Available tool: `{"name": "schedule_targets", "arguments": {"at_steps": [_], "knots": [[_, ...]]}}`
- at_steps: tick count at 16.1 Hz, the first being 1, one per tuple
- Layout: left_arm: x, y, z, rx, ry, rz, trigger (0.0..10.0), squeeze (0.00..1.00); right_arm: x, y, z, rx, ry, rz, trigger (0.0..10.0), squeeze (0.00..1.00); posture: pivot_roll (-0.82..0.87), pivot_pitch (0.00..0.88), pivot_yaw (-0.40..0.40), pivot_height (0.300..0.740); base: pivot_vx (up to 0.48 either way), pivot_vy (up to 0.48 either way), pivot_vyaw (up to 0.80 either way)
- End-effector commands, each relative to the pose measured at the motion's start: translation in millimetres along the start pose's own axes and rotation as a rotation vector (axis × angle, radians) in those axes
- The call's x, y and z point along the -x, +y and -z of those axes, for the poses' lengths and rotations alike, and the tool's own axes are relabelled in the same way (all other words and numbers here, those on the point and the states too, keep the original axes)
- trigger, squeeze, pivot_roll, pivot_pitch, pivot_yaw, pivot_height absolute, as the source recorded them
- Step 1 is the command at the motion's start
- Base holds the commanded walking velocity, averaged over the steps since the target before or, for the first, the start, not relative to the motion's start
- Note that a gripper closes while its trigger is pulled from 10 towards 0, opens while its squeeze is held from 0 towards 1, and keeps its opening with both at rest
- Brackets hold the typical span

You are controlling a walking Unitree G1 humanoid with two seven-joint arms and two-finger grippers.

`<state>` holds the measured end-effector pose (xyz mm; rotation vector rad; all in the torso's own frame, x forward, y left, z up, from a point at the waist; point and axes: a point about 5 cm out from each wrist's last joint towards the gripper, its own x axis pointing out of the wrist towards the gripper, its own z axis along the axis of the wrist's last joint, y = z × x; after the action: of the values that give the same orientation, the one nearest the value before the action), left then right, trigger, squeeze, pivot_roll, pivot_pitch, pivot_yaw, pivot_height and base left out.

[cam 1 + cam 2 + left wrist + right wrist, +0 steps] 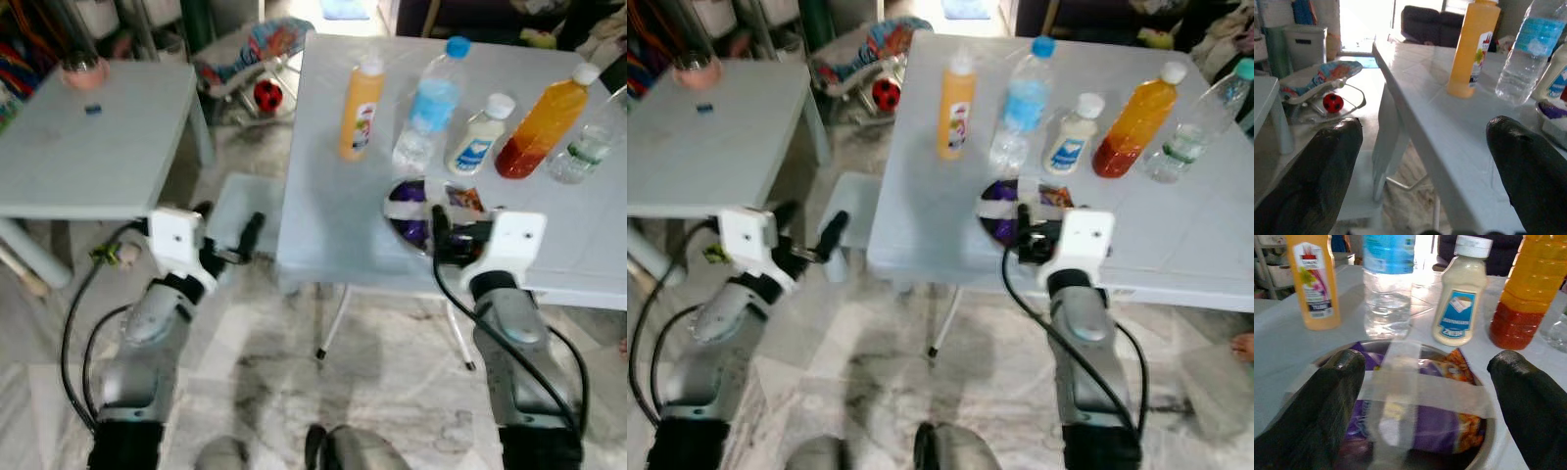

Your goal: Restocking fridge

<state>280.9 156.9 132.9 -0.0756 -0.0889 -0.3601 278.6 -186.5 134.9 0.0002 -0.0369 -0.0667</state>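
The table (pixel 333 215) carries a row of bottles: orange bottle (pixel 361 106), water bottle (pixel 428 103), white sauce bottle (pixel 480 134), and amber bottle (pixel 541 125). At its near edge, at 6 o'clock of the water bottle, sits a metal bowl (pixel 1475 443) of purple packets, crossed with tape (pixel 1420 391).

The right gripper (pixel 1425 406) is spread wide, above the bowl. The left gripper (pixel 1425 161) is spread, off the table's edge.

Judgement: the bowl is rigid, light and slick; grip the rim, keep it level.
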Motion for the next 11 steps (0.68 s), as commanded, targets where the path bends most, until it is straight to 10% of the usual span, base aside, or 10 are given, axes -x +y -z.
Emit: {"name": "schedule_targets", "arguments": {"at_steps": [1,11], "knots": [[0.8,3.7,0.2,-0.001,-0.001,-0.024,10.0,0.0,0.6,2.5,-3.4,0.002,-0.016,-0.009,10.0,0.0,-0.08,0.071,-0.041,0.74,0.0,0.0,0.0],[-1.5,12.5,-4.5,-0.025,-0.015,-0.035,10.0,0.0,3.8,12.3,13.0,-0.082,0.087,-0.044,10.0,0.0,-0.08,0.07,-0.043,0.74,0.0,0.0,0.0]]}}
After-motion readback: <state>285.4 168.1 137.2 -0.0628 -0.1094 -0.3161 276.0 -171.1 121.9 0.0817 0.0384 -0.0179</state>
